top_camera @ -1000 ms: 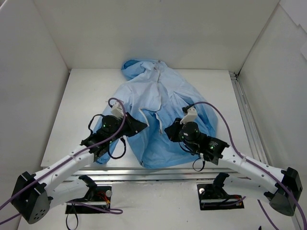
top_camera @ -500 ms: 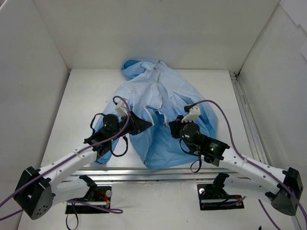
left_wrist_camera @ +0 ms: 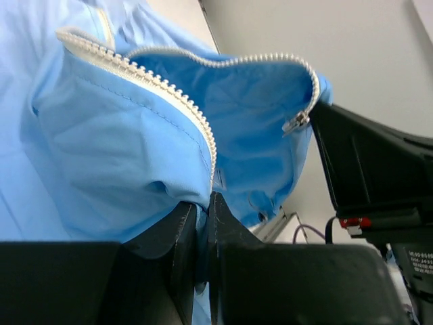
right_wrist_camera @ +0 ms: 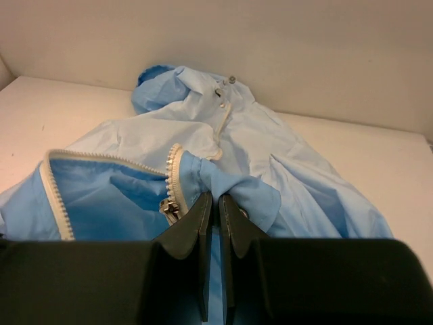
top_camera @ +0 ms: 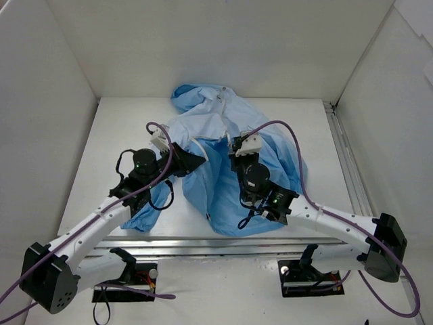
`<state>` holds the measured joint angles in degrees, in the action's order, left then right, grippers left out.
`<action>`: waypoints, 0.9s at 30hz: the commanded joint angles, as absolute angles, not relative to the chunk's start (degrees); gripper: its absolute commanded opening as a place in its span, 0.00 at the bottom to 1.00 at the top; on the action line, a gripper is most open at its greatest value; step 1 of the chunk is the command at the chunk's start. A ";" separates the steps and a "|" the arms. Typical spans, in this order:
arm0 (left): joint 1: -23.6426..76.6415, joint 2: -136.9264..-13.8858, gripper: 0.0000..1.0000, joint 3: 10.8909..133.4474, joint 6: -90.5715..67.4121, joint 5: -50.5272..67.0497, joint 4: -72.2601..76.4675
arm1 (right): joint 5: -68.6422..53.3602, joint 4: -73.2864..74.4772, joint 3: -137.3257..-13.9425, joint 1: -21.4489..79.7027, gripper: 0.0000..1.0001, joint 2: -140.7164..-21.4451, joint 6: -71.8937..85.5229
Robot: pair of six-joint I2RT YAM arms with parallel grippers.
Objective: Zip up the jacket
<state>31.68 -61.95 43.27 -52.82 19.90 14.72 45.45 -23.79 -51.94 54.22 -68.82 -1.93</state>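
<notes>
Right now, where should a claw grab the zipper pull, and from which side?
Probably the dangling metal tab of the zipper pull, approached from the open lining side. The right claw pinches the jacket edge just beside it, and the tab hangs free there.

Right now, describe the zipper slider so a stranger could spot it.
Find the light-blue jacket on the white table. Follow its white zipper teeth to the right tool; the slider is the small silver metal piece among the white teeth.
</notes>
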 commanded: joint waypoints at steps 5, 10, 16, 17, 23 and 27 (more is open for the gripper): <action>25.05 -60.73 0.00 50.36 -47.21 26.09 16.78 | 58.05 -43.89 -61.00 57.13 0.00 -75.06 -18.02; 23.91 -62.40 0.00 53.60 -42.20 29.27 17.93 | 38.38 -13.48 -66.60 49.59 0.00 -68.49 8.47; 24.69 -63.72 0.00 53.88 -40.25 32.78 22.14 | 24.71 -5.28 -63.90 46.23 0.00 -61.80 18.71; 25.22 -63.98 0.00 53.79 -40.60 32.61 23.02 | 22.44 -4.75 -62.77 46.23 0.00 -61.27 19.42; 28.91 -65.83 0.00 54.66 -39.11 31.38 25.31 | 13.28 -4.13 -59.59 43.25 0.00 -59.15 22.33; 29.53 -67.41 0.00 57.21 -39.11 32.60 26.54 | 9.58 -5.35 -58.98 40.79 0.00 -59.32 23.64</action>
<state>29.19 -67.64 52.29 -40.69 31.16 18.68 15.07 -0.23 -58.41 42.26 -59.72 21.10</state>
